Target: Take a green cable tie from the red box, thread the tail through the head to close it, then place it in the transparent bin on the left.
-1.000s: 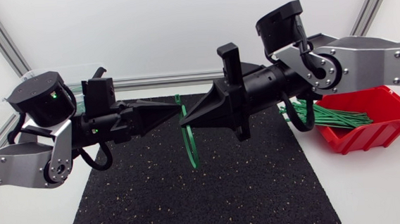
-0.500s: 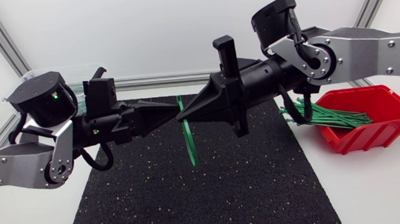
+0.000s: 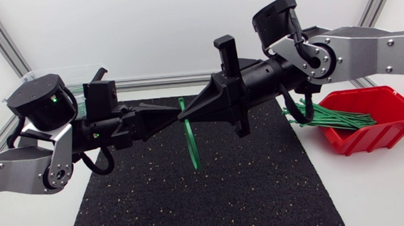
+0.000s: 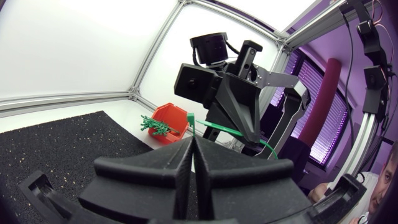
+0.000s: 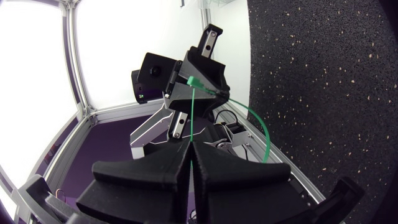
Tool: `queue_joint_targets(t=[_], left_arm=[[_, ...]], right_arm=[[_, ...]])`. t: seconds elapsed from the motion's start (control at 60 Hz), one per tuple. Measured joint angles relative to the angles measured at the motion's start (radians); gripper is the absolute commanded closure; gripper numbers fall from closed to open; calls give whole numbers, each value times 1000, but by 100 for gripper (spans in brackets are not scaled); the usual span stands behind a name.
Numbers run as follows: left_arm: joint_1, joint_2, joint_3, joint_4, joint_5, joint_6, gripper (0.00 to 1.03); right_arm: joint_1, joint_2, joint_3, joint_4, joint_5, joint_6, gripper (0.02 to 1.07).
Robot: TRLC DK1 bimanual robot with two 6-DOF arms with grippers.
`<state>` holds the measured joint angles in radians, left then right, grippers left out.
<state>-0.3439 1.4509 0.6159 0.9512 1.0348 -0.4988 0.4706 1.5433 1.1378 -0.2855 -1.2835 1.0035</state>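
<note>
You had the left gripper (image 3: 176, 113) pinched shut on the green cable tie (image 3: 190, 142) above the middle of the black mat (image 3: 194, 199), with the tie's loop hanging below the fingertips. The right gripper (image 3: 186, 117) faced it tip to tip, clamped on the same tie. Spare ties (image 3: 338, 116) lay in the red box (image 3: 385, 125) at far right.

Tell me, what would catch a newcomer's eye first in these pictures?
Two black wedge-shaped jaws meet tip to tip above the black speckled mat. The left arm and right arm both pinch one green cable tie, which dangles between them. At the table's right side, a red box holds a bundle of more green ties.
</note>
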Motion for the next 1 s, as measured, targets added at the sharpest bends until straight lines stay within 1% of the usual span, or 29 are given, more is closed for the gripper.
queue_joint_targets(t=[0.717, 0.933, 1.0], left_arm=[[-24, -22, -14, 0, -9, -6, 100], [-52, -95, -40, 0, -68, -6, 100], [-57, -111, -42, 1, -70, -6, 100]], right_arm=[[-9, -1, 0, -7, -14, 0, 101], [-22, 7, 2, -59, -44, 0, 101], [-22, 8, 2, -67, -48, -1, 101]])
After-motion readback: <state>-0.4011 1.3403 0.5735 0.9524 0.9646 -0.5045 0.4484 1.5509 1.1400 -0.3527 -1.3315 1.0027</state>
